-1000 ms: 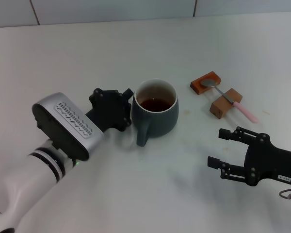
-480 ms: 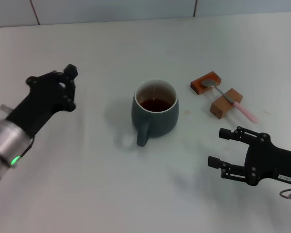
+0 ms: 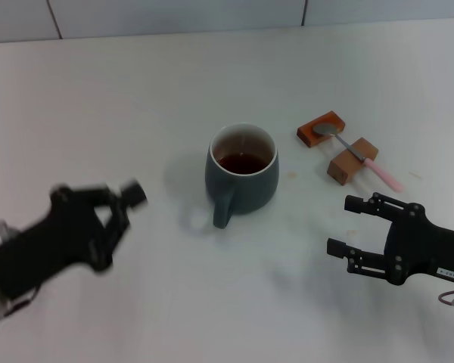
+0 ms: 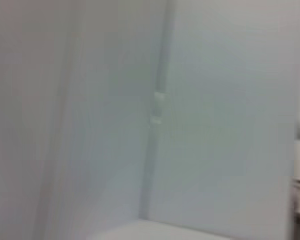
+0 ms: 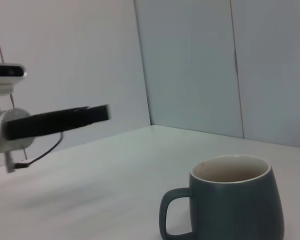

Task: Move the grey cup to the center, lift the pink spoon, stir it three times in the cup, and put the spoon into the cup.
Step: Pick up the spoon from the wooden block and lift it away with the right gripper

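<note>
The grey cup [image 3: 242, 178] stands upright in the middle of the table, dark liquid inside, its handle toward me. It also shows in the right wrist view [image 5: 235, 200]. The pink spoon [image 3: 359, 156] lies across two brown wooden blocks [image 3: 321, 128] to the right of the cup. My left gripper [image 3: 121, 227] is nearly closed and empty, blurred by motion, well to the left of the cup and nearer to me. My right gripper [image 3: 339, 224] is open and empty, near the front right, below the spoon. The left wrist view shows only wall.
The white table [image 3: 212, 68] runs back to a tiled wall. My left arm [image 5: 55, 122] shows as a dark bar in the right wrist view, far from the cup.
My left gripper has left the side of the cup, swung away to the left, then risen toward the near left. The cup, the spoon and my right gripper have stayed put.
</note>
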You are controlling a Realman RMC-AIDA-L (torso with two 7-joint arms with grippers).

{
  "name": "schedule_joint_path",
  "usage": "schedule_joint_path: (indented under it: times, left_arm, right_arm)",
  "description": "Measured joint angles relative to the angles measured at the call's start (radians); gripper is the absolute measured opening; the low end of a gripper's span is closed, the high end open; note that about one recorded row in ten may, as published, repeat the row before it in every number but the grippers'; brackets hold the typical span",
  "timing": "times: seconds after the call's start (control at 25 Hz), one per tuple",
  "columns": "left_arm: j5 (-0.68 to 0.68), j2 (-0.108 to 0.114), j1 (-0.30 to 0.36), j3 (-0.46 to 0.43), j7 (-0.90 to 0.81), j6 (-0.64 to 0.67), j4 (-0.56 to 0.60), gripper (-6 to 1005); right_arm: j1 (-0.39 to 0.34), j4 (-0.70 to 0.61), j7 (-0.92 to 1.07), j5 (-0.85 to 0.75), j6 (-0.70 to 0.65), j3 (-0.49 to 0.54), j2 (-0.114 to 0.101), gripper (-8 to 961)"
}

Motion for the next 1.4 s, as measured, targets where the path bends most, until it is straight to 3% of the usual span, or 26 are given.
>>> schedule_joint_path:
  times: [0.4,0.8,1.4]
  left_arm:
    - [-0.001,-0.077,0.029,0.083,0.090,0.006,0.137,76]
    - [-0.002,-0.081,0.048,0.090,0.100,-0.032,0.145,128]
    - [-0.002,-0.079,0.053,0.145,0.123,-0.037,0.148,672]
  right_arm:
    - [-0.001,-0.002,0.001,0.001,0.000,0.002,0.001,784]
    - [-0.006,-0.001,0.002,0.002,0.000,0.005,0.003,785]
    - [-0.015,0.000,0.005,0.002,-0.002,0.005,0.002,785]
